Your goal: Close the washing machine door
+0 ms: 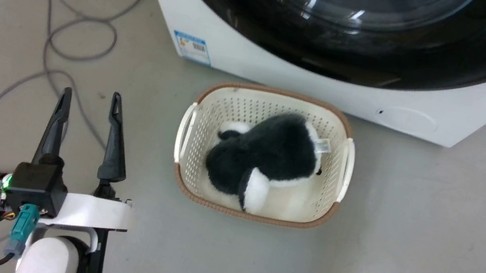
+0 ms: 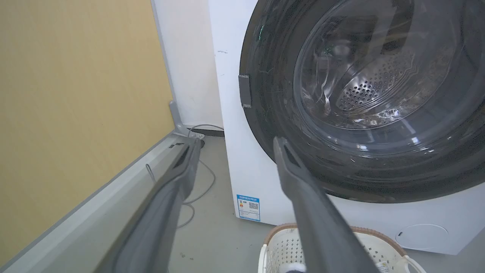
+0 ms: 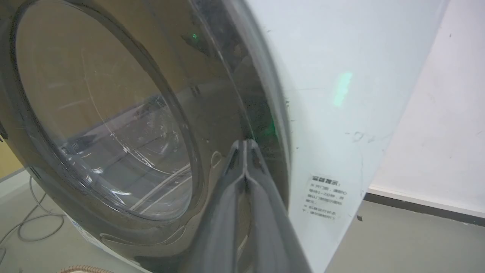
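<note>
Grey floor (image 1: 405,235) filled the lower frame; at top, the washing machine door (image 1: 355,36) sat near flush on the washing machine (image 1: 237,55). My right pincer (image 3: 245,142), closed tight and empty, met its rim; my left pincer (image 1: 91,97) gaped wide, lower left. Latching likely needed a firm straight press.

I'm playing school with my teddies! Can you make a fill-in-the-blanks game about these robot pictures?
1. The plush toy in the cream basket is black and ____.
2. The left tool is ____ (open or shut).
3. The right tool, pointing at the rim of the washing machine door, is ____ (open or shut).
Missing words: white; open; shut.
</note>
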